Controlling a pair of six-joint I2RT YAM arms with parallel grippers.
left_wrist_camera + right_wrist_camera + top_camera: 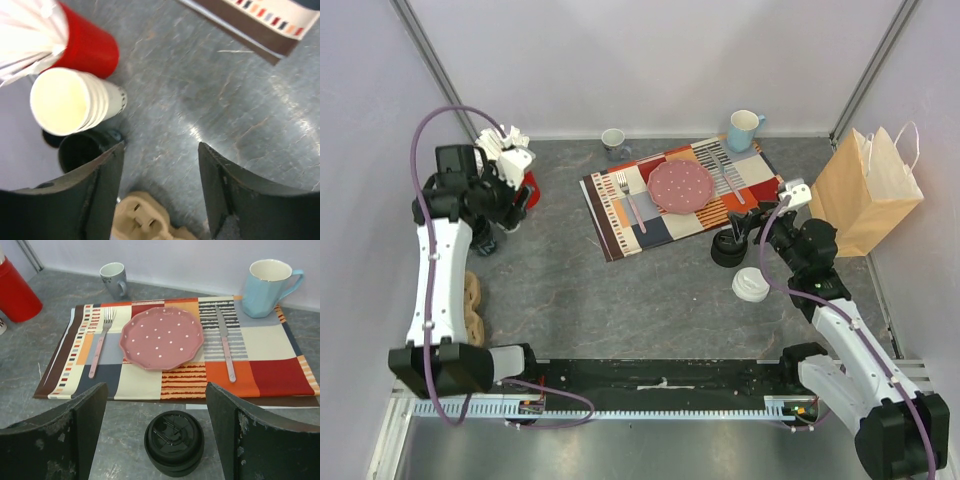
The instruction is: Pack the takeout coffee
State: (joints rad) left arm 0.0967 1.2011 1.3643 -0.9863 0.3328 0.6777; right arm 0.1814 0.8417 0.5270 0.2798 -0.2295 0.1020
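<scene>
A short stack of black sip lids lies on the grey table just in front of the placemat, and also shows in the top view (727,249). My right gripper (156,402) is open, with its jaws well above these lids and not touching them; in the top view the right gripper (738,232) is above the lids. A short stack of white lids lies close by, nearer the arm bases. My left gripper (160,187) is partly open and empty near the stacked cups at the far left (490,235).
A brown paper bag (865,190) stands at the right. The placemat (620,230) holds a pink plate (161,337), a fork (98,347) and a knife (226,347). A blue mug (267,286) and a grey mug (114,278) stand behind. Stacked lidless cups (75,102), a red container (87,45) and a beige cardboard piece (142,220) are near the left gripper.
</scene>
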